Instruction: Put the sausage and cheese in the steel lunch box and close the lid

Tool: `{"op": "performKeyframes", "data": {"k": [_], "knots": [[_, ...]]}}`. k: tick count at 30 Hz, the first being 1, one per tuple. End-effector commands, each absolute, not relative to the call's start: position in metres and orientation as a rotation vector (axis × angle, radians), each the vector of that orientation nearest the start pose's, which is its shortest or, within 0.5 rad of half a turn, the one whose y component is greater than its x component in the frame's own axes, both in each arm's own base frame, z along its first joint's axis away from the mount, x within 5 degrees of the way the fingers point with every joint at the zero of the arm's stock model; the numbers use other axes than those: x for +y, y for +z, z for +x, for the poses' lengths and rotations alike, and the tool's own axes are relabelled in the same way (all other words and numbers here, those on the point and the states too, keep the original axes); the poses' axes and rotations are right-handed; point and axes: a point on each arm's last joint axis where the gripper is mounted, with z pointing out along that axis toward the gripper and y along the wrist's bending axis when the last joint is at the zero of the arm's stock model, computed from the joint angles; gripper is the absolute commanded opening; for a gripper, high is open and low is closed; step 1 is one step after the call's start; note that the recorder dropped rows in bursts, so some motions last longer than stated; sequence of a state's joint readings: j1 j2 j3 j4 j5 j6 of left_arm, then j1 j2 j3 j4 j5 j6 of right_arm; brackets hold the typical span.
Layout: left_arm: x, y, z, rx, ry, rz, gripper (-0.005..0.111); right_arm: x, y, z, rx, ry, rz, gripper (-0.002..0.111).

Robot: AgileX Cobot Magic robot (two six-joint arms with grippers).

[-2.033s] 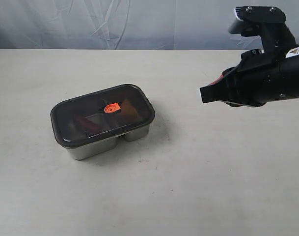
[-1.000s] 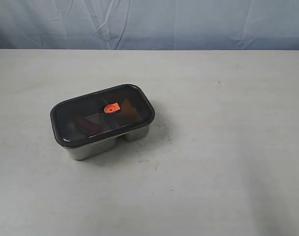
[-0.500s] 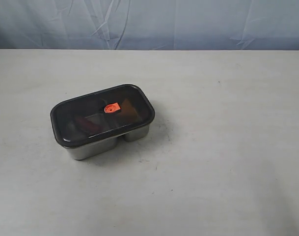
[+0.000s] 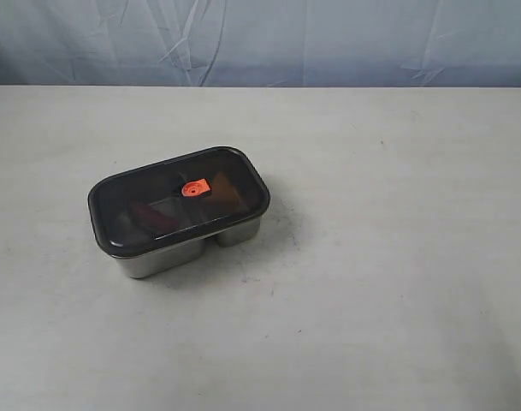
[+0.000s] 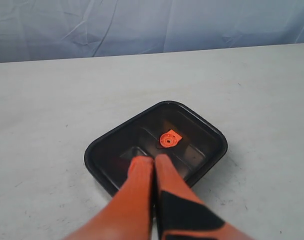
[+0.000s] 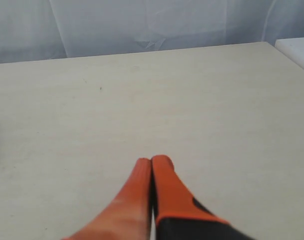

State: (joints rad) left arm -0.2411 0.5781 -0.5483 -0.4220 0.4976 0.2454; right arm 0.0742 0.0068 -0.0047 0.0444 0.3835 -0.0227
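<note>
The steel lunch box (image 4: pixel 162 259) stands left of the table's middle with the dark smoky lid (image 4: pixel 123 197) seated flat on it, orange valve tab (image 4: pixel 193 188) in its centre. Through the lid a reddish sausage (image 4: pixel 150 217) shows dimly in one compartment and an orange-brown cheese wedge (image 4: pixel 226 189) in the other. Neither arm appears in the exterior view. In the left wrist view my left gripper (image 5: pixel 152 160) is shut, empty, its tips in line with the lid (image 5: pixel 201 132). My right gripper (image 6: pixel 151 161) is shut and empty over bare table.
The pale table (image 4: pixel 397 257) stretches around the box on all sides. A wrinkled blue-grey cloth backdrop (image 4: pixel 260 38) runs along the far edge. A table corner edge (image 6: pixel 294 47) shows in the right wrist view.
Two seconds ago the right arm hung at the right of the exterior view; since one second ago it is out of that view. The box and lid have not moved.
</note>
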Motion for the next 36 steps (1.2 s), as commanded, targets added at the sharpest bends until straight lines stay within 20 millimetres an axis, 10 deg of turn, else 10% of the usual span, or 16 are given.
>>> {"op": "performKeyframes", "data": {"k": [1,12,24,36], "knots": [[-0.045,0.309,0.110,1.984,-0.436,0.237,0.000,0.005,0.180,0.053,1.855,0.073,-0.059,0.000],[-0.040,0.300,0.107,1.941,-0.316,0.317,0.000,0.005,0.180,0.053,1.855,0.073,-0.059,0.000],[-0.014,0.211,0.076,1.805,-0.228,0.030,0.000,0.005,0.180,0.053,1.850,0.073,-0.058,0.000],[-0.004,0.187,0.056,1.783,-0.103,-0.063,0.000,0.005,0.180,0.053,1.850,0.073,-0.058,0.000]]}}
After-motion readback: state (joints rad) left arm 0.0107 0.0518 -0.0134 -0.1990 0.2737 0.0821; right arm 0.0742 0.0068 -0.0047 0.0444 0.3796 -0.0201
